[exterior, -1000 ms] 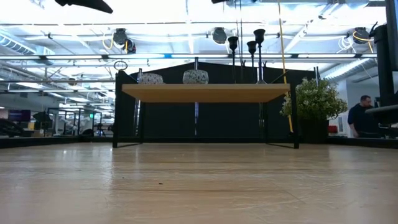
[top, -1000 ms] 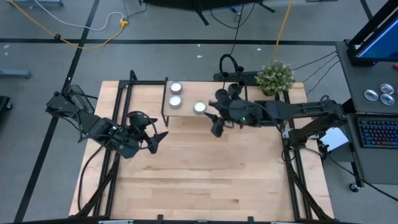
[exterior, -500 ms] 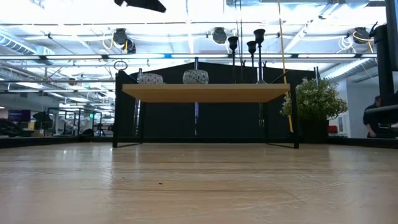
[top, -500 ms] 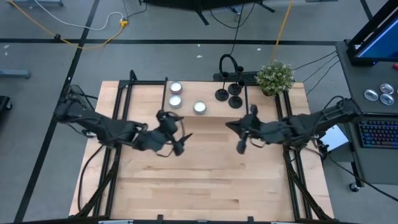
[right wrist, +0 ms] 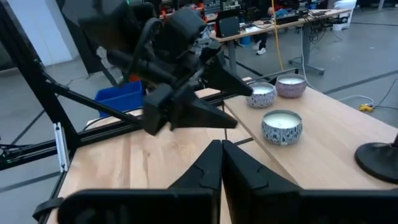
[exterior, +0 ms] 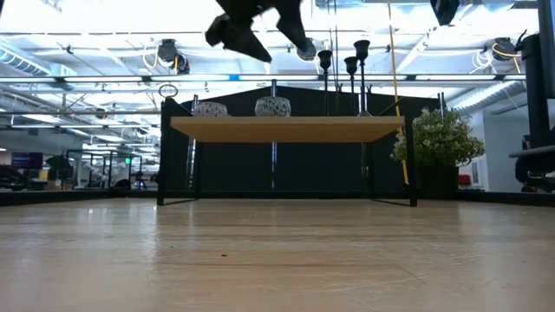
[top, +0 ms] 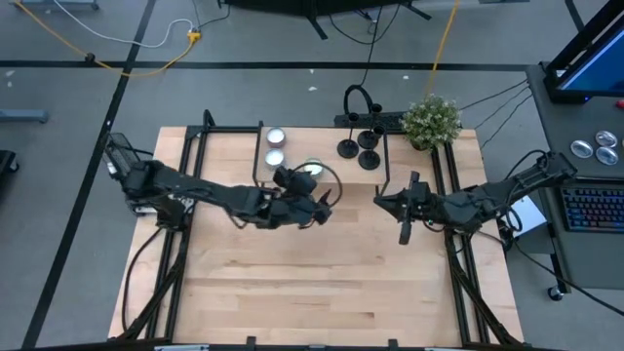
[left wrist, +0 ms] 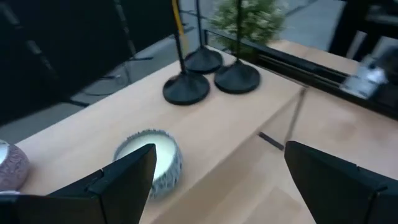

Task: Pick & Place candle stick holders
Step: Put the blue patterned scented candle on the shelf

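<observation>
One camera looks straight down on the whole table point(top: 312, 283). Another sits at tabletop height, facing level toward the shelf point(exterior: 286, 128). Each wrist camera looks forward, close, and both see the same patterned candle point(left wrist: 149, 158) on that shelf.

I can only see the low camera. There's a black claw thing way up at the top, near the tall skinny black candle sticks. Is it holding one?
Observer: No. The left wrist view shows that the left gripper is open and empty, with its fingers wide apart.
Operator: Where do the sticks stand?
Observer: From above, the three black candle stick holders with round disc bases stand close together at the right end of the light wooden shelf.
Operator: What's the other arm doing?
Observer: The right gripper is shut and holds nothing. It hangs over the bare wooden table, in front of the shelf's right end.
</observation>
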